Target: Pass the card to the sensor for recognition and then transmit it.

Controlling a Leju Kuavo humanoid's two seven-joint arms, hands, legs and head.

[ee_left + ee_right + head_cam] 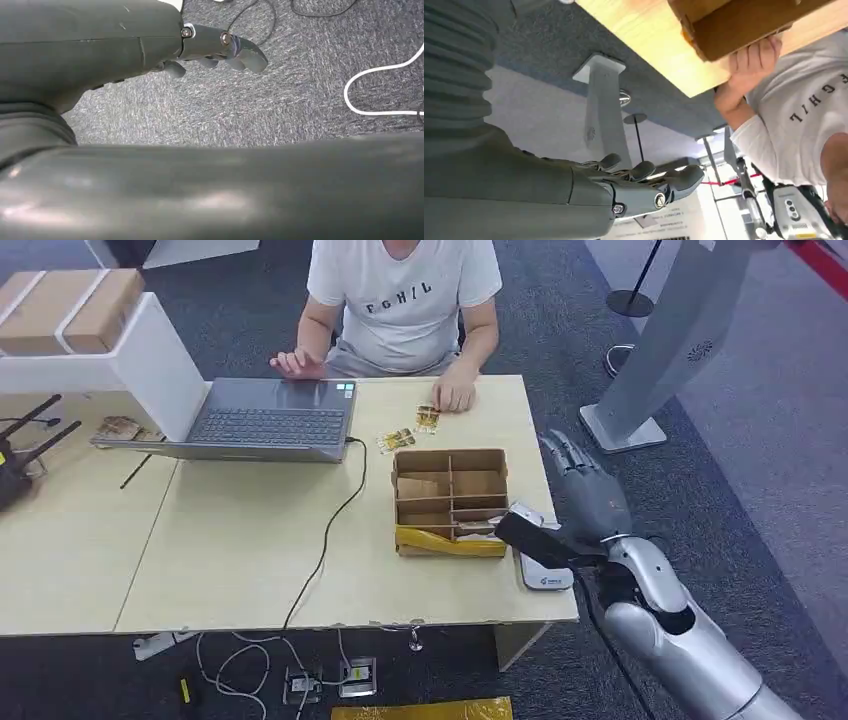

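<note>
One wooden table over grey carpet; right hand spread, empty; left hand unclear.

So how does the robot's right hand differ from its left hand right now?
The right hand is raised beside the table's right edge, past the cardboard box, with fingers stretched out straight; the left hand hangs low over the grey carpet, fingers slightly curled. Both hold nothing, and neither touches a card.
</note>
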